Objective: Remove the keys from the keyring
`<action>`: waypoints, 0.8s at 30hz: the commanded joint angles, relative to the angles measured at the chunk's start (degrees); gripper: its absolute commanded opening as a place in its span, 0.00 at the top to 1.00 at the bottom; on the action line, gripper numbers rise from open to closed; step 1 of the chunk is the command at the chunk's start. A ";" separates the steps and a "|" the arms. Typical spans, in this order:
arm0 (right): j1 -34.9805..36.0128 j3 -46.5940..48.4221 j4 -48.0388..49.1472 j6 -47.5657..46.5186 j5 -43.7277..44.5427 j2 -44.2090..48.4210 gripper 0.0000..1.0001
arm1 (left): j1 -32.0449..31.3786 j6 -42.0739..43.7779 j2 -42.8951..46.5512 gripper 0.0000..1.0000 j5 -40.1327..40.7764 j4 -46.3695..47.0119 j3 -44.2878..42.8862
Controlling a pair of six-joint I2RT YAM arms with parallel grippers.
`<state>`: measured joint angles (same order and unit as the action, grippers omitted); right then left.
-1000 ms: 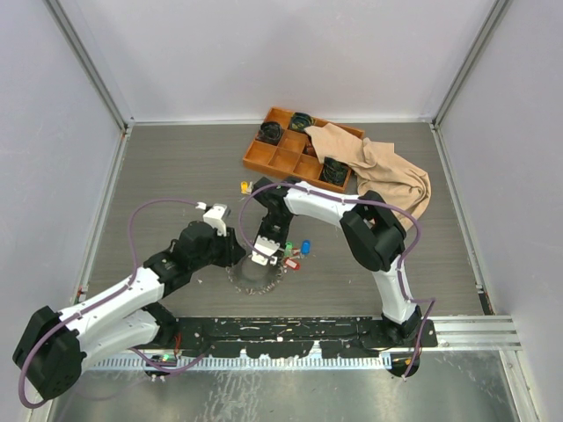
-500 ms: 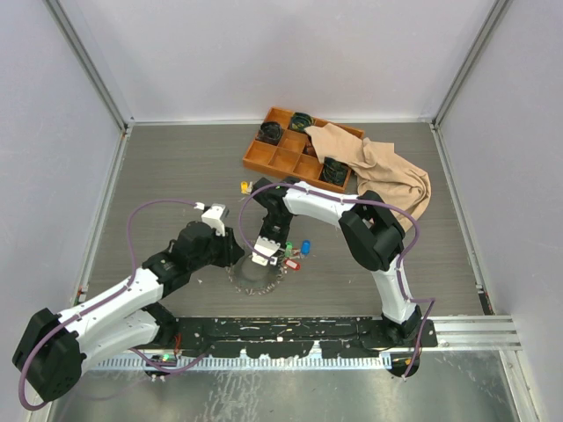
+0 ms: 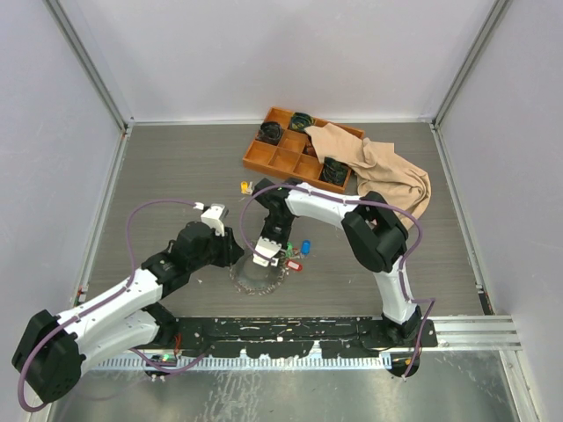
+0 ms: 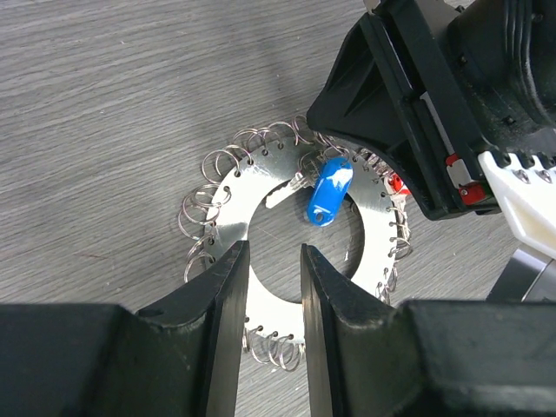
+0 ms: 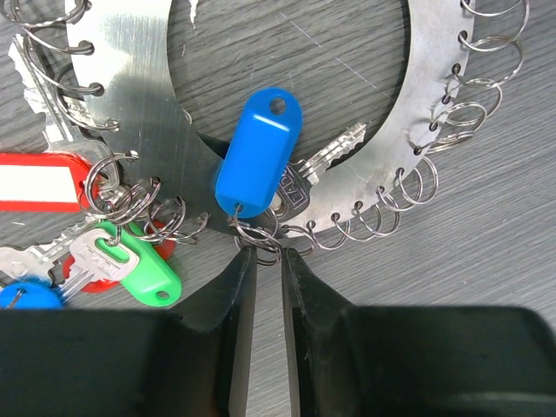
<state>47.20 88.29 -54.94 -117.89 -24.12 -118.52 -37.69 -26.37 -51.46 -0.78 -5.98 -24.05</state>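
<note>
The keyring [image 4: 228,208], a thin, stiff, slippery steel disc edged with springy split rings [image 4: 195,217], lay flat on the bench [image 4: 104,87] between both arms, its light keys [image 5: 334,148] carrying coloured plastic tags [image 5: 143,269]. The left gripper [image 4: 271,261] stood partly open over the disc's near band, nothing pinched between its fingers; the right gripper [image 5: 261,261], almost closed, flanked the blue tag's [image 5: 258,148] small split ring [image 5: 256,236], the sensible hold, though whether it pinched was unclear. The red tag's [image 5: 87,165] white label [image 5: 30,184] looked blank.
</note>
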 commanded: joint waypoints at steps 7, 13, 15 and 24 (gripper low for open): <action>0.27 -1.75 0.45 1.65 0.30 5.50 0.78 | 0.43 -0.39 1.01 0.69 -0.61 1.06 -0.29; 0.19 -3.09 0.83 1.82 0.06 6.43 0.78 | 0.43 -0.46 0.80 0.69 -0.77 1.23 -0.33; 0.17 -3.00 1.47 2.40 -0.29 6.38 0.78 | 0.43 -0.48 0.67 0.69 -0.87 1.24 -0.41; -0.09 -1.56 1.53 2.97 -2.09 5.41 0.69 | 0.47 -0.61 1.32 0.69 -0.81 0.97 -0.38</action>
<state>47.13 85.34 -53.47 -115.18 -24.10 -115.83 -37.47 -26.55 -51.37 -1.15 -6.07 -24.05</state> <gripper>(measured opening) 0.301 0.306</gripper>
